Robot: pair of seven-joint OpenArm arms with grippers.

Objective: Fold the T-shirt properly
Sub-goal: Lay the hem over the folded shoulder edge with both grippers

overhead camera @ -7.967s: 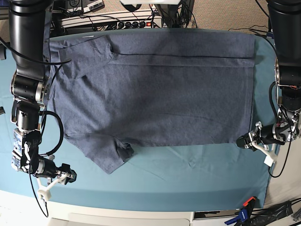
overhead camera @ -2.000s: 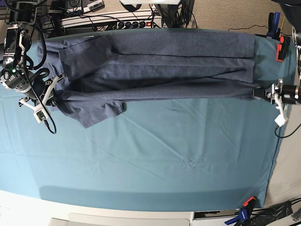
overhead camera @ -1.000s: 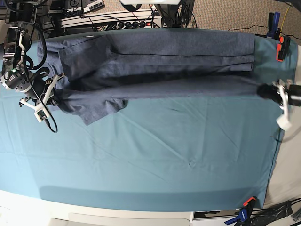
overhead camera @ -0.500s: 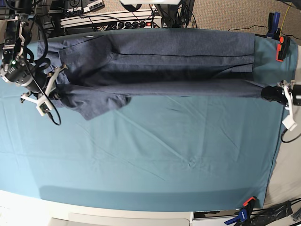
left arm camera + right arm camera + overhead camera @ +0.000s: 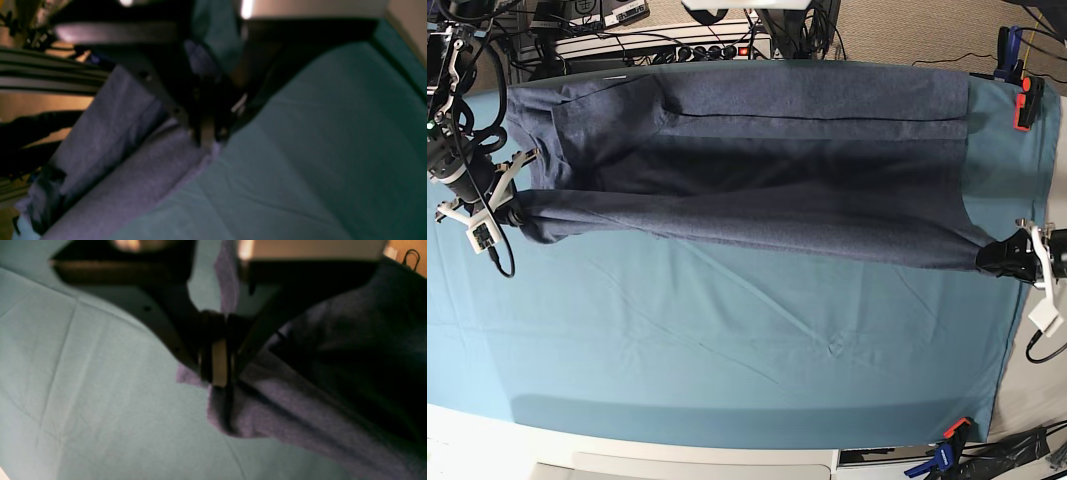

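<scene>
We have the T-shirt (image 5: 757, 170) spread along the far edge of the table (image 5: 727, 370), its near edge lifted and stretched as a taut band between both arms. Left gripper (image 5: 999, 258), at the table's right edge in the base view, is clamped shut on the hem corner; the left wrist view shows the cloth pinched right at the fingertips (image 5: 207, 140). Right gripper (image 5: 515, 213), at the opposite edge, is closed on the shoulder/sleeve end, and its wrist view shows fabric bunched around the closed pads (image 5: 218, 368). Risks from here, as we judge them: both pinches look shallow, only a little cloth in each, so more tension between the arms could pull a corner free and drop that end mid-fold. The held edge is not level, the right end in the base view sitting nearer the front of the table than the left end, so if laid down like this the fold line would likely come out skewed. The middle of the band sags a bit and could drag on the teal cloth (image 5: 727, 330), rucking it or the shirt layer beneath. The sleeve near the right gripper is crumpled and could get trapped inside the fold. The left gripper is also close to the table's edge, so cloth could slip over it.
</scene>
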